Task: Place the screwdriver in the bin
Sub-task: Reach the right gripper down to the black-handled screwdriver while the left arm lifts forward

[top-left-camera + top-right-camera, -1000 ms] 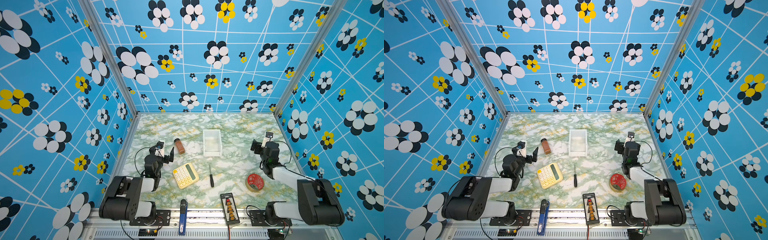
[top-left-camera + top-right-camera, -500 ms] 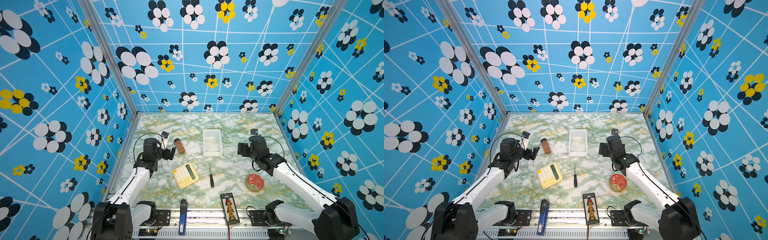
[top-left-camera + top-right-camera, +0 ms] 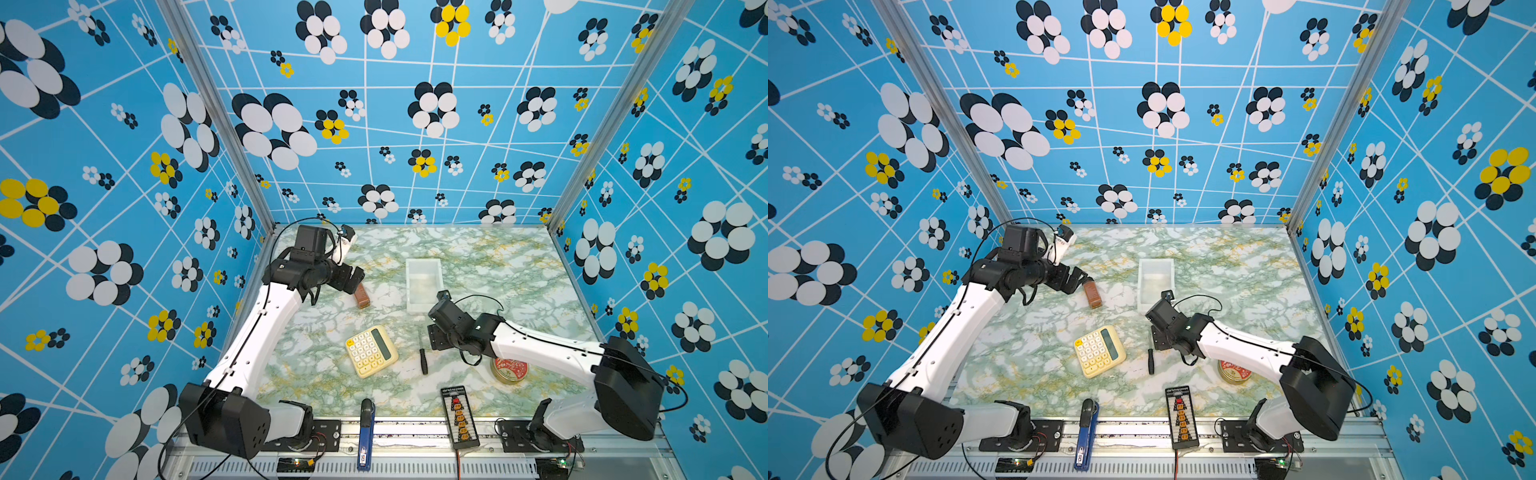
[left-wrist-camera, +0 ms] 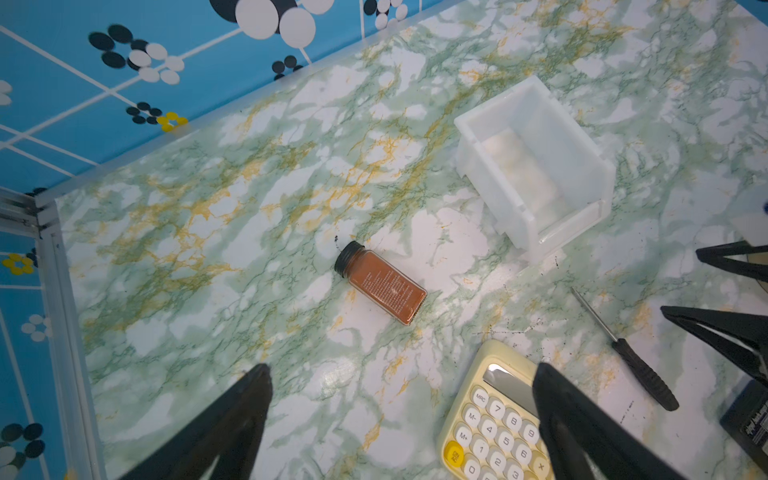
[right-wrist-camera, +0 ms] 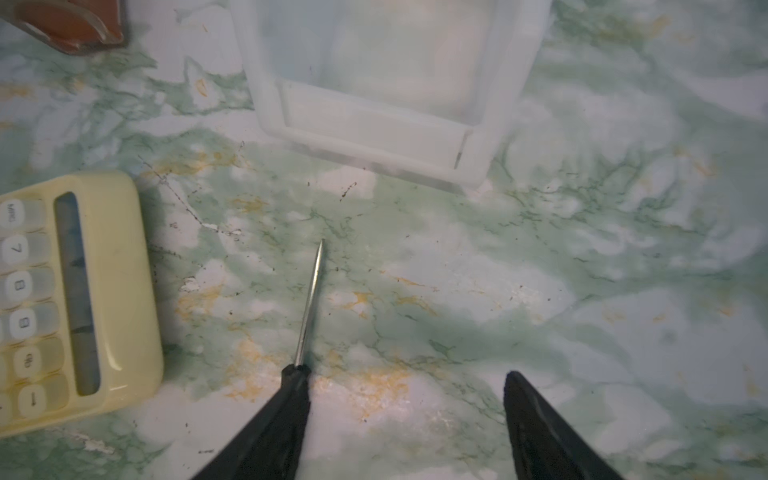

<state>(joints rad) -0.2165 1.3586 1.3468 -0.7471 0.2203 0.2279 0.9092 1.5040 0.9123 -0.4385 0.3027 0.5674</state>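
Right wrist view: screwdriver (image 5: 309, 303) lies beside one finger (image 5: 270, 424) of wide-spread right gripper (image 5: 403, 374).

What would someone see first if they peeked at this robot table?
Probably the bright blue walls covered in big black, white and yellow flowers, all around the green marbled table. Next, the pale yellow calculator near the table's middle, with the little black screwdriver lying just beside it. The right gripper hangs open right by that screwdriver.
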